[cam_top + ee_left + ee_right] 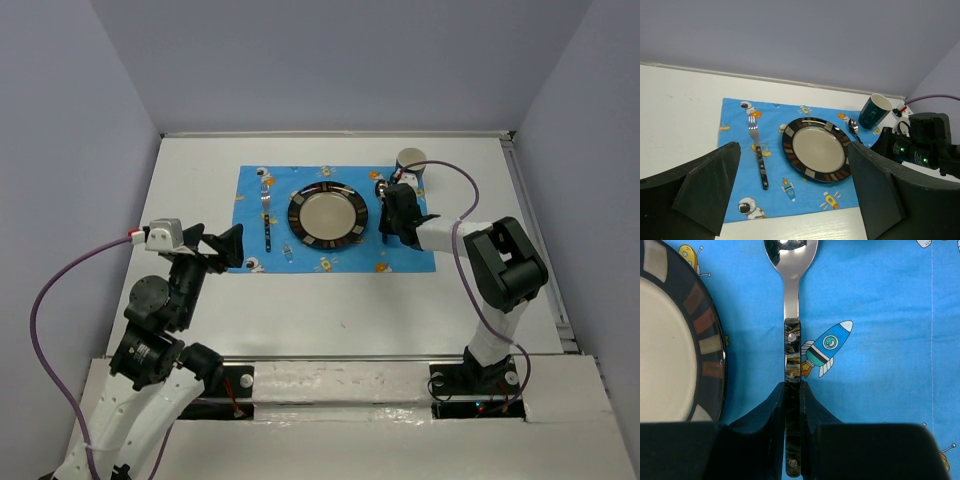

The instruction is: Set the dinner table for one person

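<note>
Table (200,300) carries a blue placemat (345,262) toward its far side, with plate (296,214) at mid-mat, cup (411,163) by the far right corner, fork (268,215) left of the plate, and spoon (791,315) just right of it. Right gripper (792,395) is clenched on the spoon's handle; left gripper (225,248) hangs spread wide and empty by the mat's near left edge. To finish well, settle the spoon flat and parallel to the fork, part the jaws, then lift straight up without dragging it.
</note>
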{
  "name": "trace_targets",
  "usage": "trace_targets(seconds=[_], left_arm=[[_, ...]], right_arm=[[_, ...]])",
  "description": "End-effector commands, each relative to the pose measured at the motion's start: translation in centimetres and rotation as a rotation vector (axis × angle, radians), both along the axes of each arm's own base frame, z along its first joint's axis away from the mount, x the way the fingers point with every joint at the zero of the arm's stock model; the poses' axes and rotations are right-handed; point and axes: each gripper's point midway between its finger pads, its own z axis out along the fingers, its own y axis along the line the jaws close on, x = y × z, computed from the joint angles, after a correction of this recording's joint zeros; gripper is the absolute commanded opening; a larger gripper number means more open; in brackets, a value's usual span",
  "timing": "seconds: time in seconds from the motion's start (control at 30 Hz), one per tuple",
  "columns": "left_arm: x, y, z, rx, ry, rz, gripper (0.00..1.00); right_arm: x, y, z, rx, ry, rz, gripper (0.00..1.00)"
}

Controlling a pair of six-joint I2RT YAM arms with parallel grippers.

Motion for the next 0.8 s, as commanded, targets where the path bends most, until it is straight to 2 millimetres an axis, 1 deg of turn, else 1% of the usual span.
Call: trace_targets(seconds=[0.0, 0.07, 0.1, 0.17, 0.23, 0.33, 0.37, 0.5, 0.53, 0.6, 0.63, 0.67, 0.7, 0.73, 0.77], left_arm=[[0.5, -0.3, 0.7, 0.004, -0.033, -0.004, 0.99], [0.5, -0.3, 0.7, 0.004, -0.033, -0.006, 0.99], [0.5, -0.3, 0.7, 0.005, -0.032, -0.006, 0.99], [0.6, -0.2, 0.7, 0.005, -0.032, -0.003, 0.99], [0.6, -0.2, 0.7, 0.005, -0.031, 0.0, 0.99], [0.6, 0.0, 0.7, 0.006, -0.033, 0.007, 0.99], [0.6, 0.0, 0.7, 0.005, -0.034, 0.01, 0.99], [0.5, 0.4, 0.9, 0.0, -0.041, 0.027, 0.99], [0.5, 0.6, 1.0, 0.001, -0.041, 0.037, 0.99], [0.5, 0.9, 1.1, -0.004, -0.046, 0.05, 0.99], [0.3, 0.9, 1.5, -0.014, -0.052, 0.049, 0.99], [0.1, 1.1, 1.9, -0.026, -0.064, 0.048, 0.99], [-0.1, 1.1, 2.3, -0.04, -0.072, 0.044, 0.99], [-0.5, 1.1, 3.2, -0.069, -0.086, 0.039, 0.99], [-0.7, 1.2, 3.8, -0.09, -0.092, 0.041, 0.99]], right_arm=[[1.4, -0.1, 2.0, 0.039, -0.078, -0.049, 0.01], [1.2, -0.3, 2.0, 0.041, -0.077, -0.054, 0.07], [1.1, -0.3, 2.0, 0.039, -0.076, -0.055, 0.14], [1.0, -0.3, 2.3, 0.047, -0.079, -0.054, 0.23], [0.7, -0.4, 2.5, 0.042, -0.075, -0.05, 0.35], [0.5, -0.6, 2.6, 0.032, -0.065, -0.054, 0.39], [0.4, -0.7, 2.8, 0.033, -0.067, -0.054, 0.43], [-0.4, -0.6, 3.8, 0.044, -0.059, -0.038, 0.46], [-0.8, -0.6, 4.9, 0.054, -0.065, -0.023, 0.47], [-2.0, 0.6, 6.0, 0.072, -0.065, 0.025, 0.47], [-2.9, 1.0, 7.6, 0.09, -0.076, 0.051, 0.47], [-3.9, 2.0, 8.4, 0.118, -0.071, 0.097, 0.47], [-4.9, 2.5, 9.3, 0.132, -0.069, 0.126, 0.48], [-6.8, 3.6, 11.6, 0.172, -0.095, 0.182, 0.5], [-7.7, 4.0, 13.1, 0.19, -0.119, 0.207, 0.53]])
